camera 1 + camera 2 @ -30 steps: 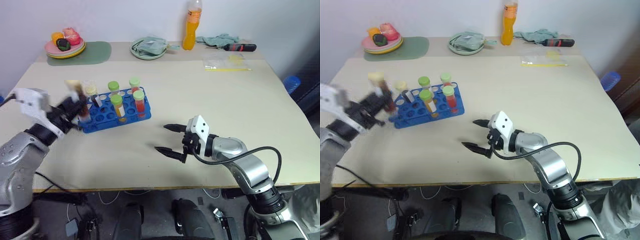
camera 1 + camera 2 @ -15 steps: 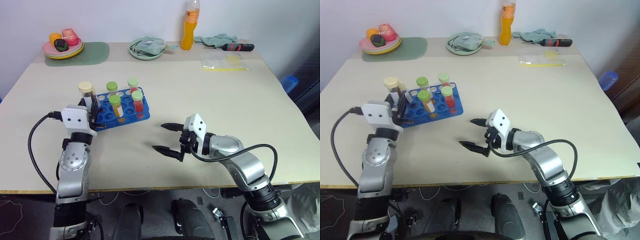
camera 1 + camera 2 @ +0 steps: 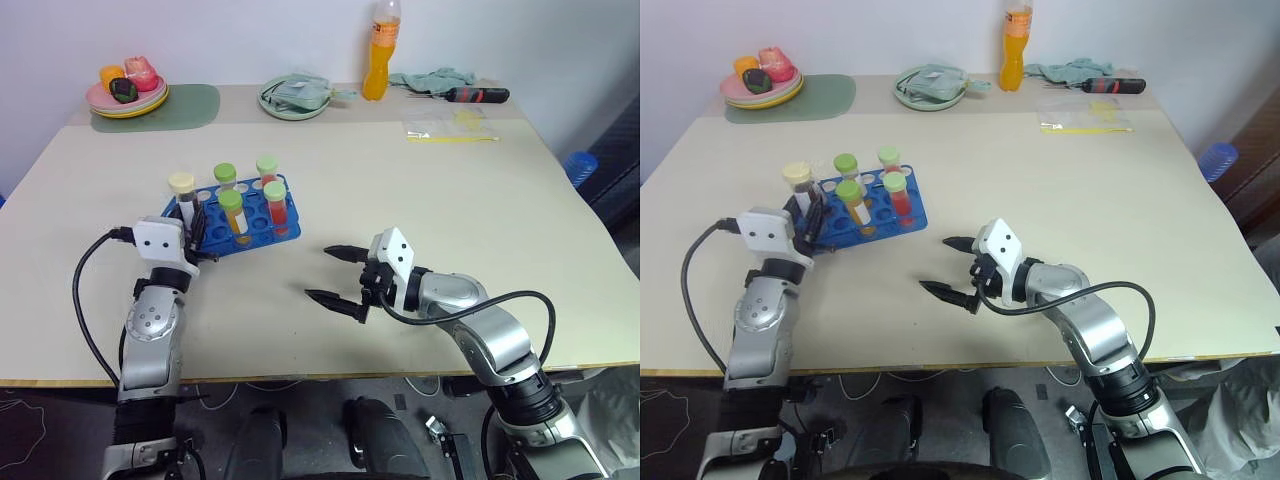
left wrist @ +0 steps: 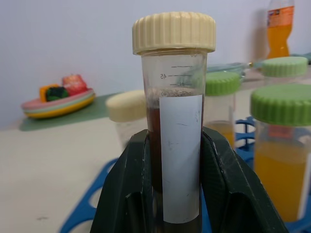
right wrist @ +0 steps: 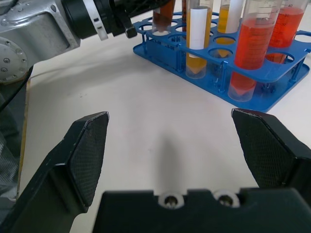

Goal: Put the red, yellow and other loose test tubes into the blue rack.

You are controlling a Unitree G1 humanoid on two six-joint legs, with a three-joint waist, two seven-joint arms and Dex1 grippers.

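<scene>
Now we are pinching maroon tube [image 4: 175, 145] upright in left tool [image 4: 172, 194], hanging it over blue rack [image 3: 235, 215] at rack's 9 o'clock end, lining up hole. Right tool [image 3: 338, 275] is hovering spread over table [image 3: 420, 200], at rack's 4 o'clock, keeping clear.

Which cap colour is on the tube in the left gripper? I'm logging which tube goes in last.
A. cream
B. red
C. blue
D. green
A: the left gripper is shut on the maroon tube, which carries a cream cap, held at the blue rack; the green caps are on tubes standing in the rack.
</scene>
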